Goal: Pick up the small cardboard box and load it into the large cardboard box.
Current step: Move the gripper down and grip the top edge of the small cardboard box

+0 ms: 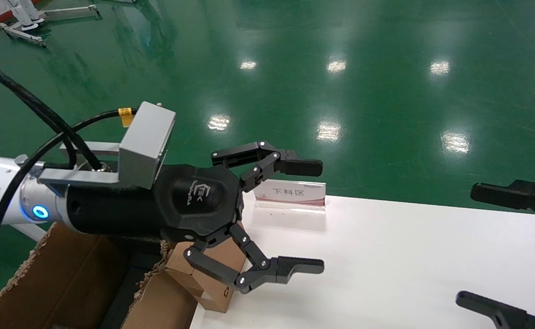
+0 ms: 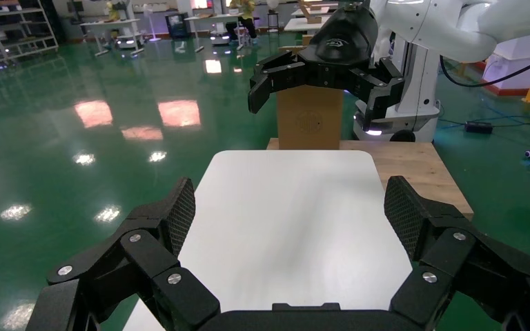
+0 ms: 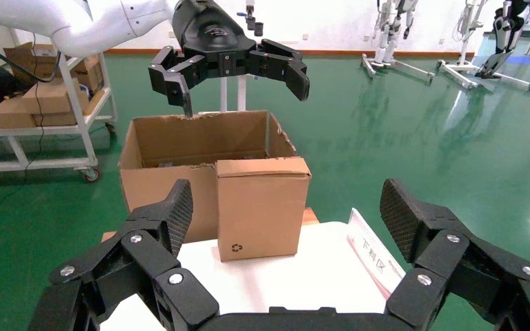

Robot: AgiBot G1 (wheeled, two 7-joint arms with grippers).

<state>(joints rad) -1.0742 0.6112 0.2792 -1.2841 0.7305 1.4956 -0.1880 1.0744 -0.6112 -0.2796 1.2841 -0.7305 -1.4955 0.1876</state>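
The small cardboard box (image 1: 210,294) (image 3: 262,207) stands upright at the left edge of the white table (image 1: 386,265), a black recycling symbol low on its face. It leans against or touches the large cardboard box (image 1: 66,278) (image 3: 172,148), a ragged-edged carton beside the table. My left gripper (image 1: 315,215) (image 2: 291,207) hovers open above the small box and partly hides it; nothing sits between its fingers. My right gripper (image 1: 468,246) (image 3: 288,207) is open at the table's right side, facing the small box from a distance.
A clear sign holder with a red-and-white card (image 1: 290,194) (image 3: 376,258) stands at the table's far edge. Green floor surrounds the table. A shelf cart with more cartons (image 3: 41,103) stands beyond the large box.
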